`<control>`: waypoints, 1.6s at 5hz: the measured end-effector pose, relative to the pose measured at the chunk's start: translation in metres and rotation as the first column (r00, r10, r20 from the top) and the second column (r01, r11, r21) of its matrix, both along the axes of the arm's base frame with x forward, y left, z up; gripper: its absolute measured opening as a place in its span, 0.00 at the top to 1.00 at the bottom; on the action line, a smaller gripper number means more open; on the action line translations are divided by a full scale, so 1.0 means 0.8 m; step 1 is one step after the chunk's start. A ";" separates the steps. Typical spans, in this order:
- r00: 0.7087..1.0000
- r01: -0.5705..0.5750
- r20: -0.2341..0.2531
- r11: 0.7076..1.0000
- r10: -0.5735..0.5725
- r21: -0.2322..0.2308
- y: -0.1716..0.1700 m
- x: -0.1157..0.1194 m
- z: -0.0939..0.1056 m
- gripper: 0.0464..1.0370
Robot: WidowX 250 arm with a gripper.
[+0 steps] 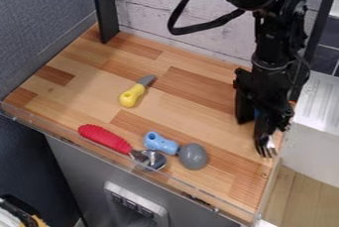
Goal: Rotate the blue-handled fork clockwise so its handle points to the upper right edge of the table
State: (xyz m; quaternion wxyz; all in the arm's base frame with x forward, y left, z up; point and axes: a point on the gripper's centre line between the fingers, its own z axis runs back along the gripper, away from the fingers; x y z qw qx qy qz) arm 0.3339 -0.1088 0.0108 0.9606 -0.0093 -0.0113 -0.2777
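Observation:
At the right side of the wooden counter, the black gripper (254,131) hangs low, pointing down. A fork (267,146) shows its silver tines just at the gripper's lower end, close to the counter's right edge. A bit of blue shows within the gripper, above the tines; most of the fork is hidden there, and whether it is held cannot be made out.
A yellow-handled knife (134,94) with a grey blade lies left of centre. Near the front edge are a red-handled utensil (104,138) with a shiny round head and a blue-handled one with a grey round head (193,156). A clear low rim (86,147) lines the front.

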 end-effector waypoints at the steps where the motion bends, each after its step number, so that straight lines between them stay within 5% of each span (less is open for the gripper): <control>1: 0.992 -0.125 0.001 0.992 0.125 -0.001 -0.001 0.003 0.001 0.65; 3: 0.962 -0.272 -0.021 0.962 0.272 0.020 0.001 0.006 0.003 0.79; 6: 0.972 -0.220 -0.063 0.972 0.226 0.083 0.007 -0.002 0.007 0.80; 7: 0.921 -0.372 -0.074 0.921 0.381 0.114 0.008 -0.009 0.039 0.89; 8: 0.848 -0.524 -0.032 0.846 0.529 0.096 0.002 -0.004 0.091 0.98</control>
